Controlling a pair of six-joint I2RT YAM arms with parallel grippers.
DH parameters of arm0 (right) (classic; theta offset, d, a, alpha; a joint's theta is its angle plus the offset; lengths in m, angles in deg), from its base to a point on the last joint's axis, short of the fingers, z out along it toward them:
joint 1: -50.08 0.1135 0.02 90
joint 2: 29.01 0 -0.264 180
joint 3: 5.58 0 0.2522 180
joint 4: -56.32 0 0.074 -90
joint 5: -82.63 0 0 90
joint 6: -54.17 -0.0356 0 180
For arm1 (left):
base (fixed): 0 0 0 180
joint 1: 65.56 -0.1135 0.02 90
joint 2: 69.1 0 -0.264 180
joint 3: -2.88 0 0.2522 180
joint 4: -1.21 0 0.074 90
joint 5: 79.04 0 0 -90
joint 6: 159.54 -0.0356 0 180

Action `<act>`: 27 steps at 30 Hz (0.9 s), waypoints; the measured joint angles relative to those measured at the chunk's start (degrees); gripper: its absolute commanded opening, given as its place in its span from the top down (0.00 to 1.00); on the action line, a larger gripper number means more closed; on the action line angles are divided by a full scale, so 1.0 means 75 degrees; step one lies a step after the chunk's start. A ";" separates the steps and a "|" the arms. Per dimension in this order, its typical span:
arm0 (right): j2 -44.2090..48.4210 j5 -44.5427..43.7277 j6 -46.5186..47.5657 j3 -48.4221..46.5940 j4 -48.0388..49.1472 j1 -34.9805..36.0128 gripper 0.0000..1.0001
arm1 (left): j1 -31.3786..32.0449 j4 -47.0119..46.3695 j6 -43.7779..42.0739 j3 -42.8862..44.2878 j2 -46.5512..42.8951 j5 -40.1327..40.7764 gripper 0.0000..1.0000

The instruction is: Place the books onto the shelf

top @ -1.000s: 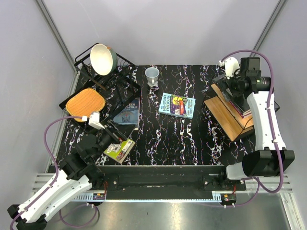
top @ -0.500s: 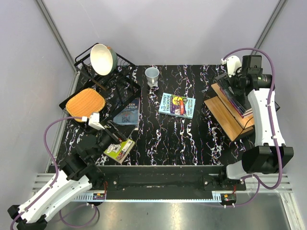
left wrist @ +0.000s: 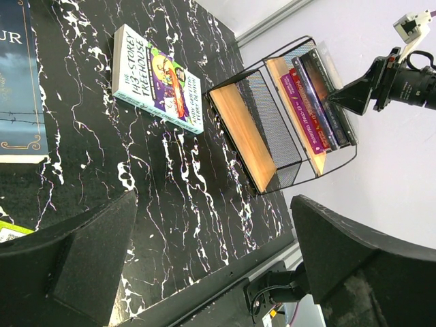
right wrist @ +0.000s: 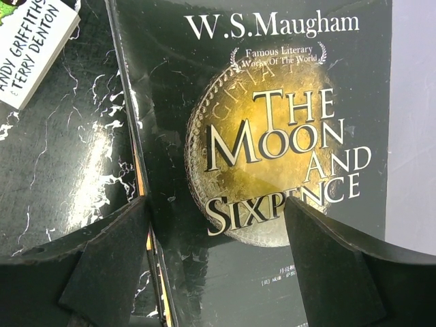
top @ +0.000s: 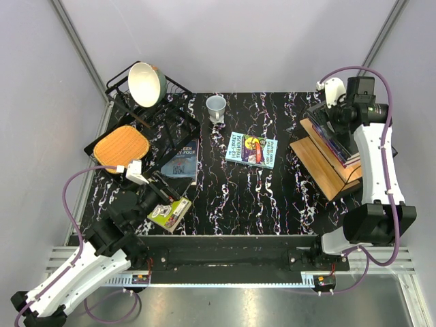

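Books (top: 338,142) on the upper board of the shelf (top: 320,167); 3 more lie on the table (top: 225,197).
Top: right gripper (top: 332,117) over that stack, left gripper (top: 163,193) beside the lime green book (top: 169,212). Left wrist: jaws wide. Right wrist: jaws spread above the black gold-disc book (right wrist: 272,150), gripping nothing.

White shells, black joints on left arm (top: 80,270), right arm (top: 375,160); purple cables (top: 66,195); black wedge jaws.
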 measured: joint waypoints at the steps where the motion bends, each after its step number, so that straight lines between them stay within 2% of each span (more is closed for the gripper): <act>1: -0.0015 0.0000 0.0000 -0.0017 0.0000 0.0000 0.17 | 0.0000 0.0000 0.0000 0.0003 0.0003 0.0000 0.01; 20: -0.0198 -0.0079 -0.0236 -0.0160 0.0096 -0.0006 0.14 | 0.0000 0.0003 0.0006 0.0000 0.0029 -0.0003 0.01; 24: -0.0245 -0.0105 -0.0300 -0.0178 0.0172 -0.0006 0.10 | 0.0000 0.0000 0.0006 0.0000 0.0029 -0.0003 0.01; 27: -0.0268 -0.0108 -0.0347 -0.0189 0.0210 -0.0012 0.04 | 0.0000 0.0000 0.0006 0.0000 0.0029 -0.0003 0.01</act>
